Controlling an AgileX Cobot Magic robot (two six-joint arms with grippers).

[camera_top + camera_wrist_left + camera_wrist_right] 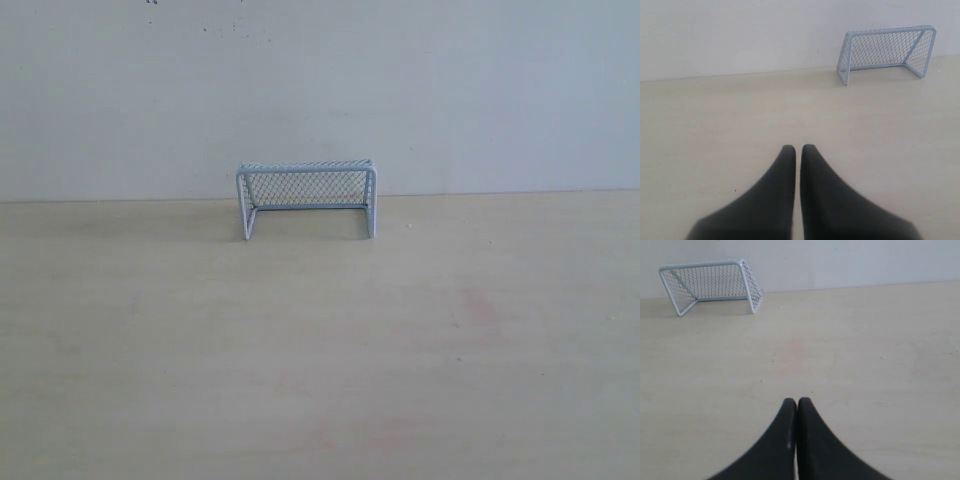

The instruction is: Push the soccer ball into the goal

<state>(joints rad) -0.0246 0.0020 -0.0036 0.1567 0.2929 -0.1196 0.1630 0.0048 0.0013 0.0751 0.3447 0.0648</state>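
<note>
The goal [306, 198], with its pale blue-white frame and mesh netting, stands at the back of the wooden table against the wall, mouth facing forward. It also shows in the left wrist view as the goal [886, 52] and in the right wrist view as the goal [710, 285]. No soccer ball is in any view. My left gripper [798, 148] is shut with nothing between its black fingers, far from the goal. Equally far back, my right gripper [797, 401] is shut and holds nothing. Neither gripper appears in the exterior view.
The light wooden table [320, 350] stretches from the front to a plain pale wall [320, 80] right behind the goal. A faint pinkish stain [478, 308] marks the tabletop at the right.
</note>
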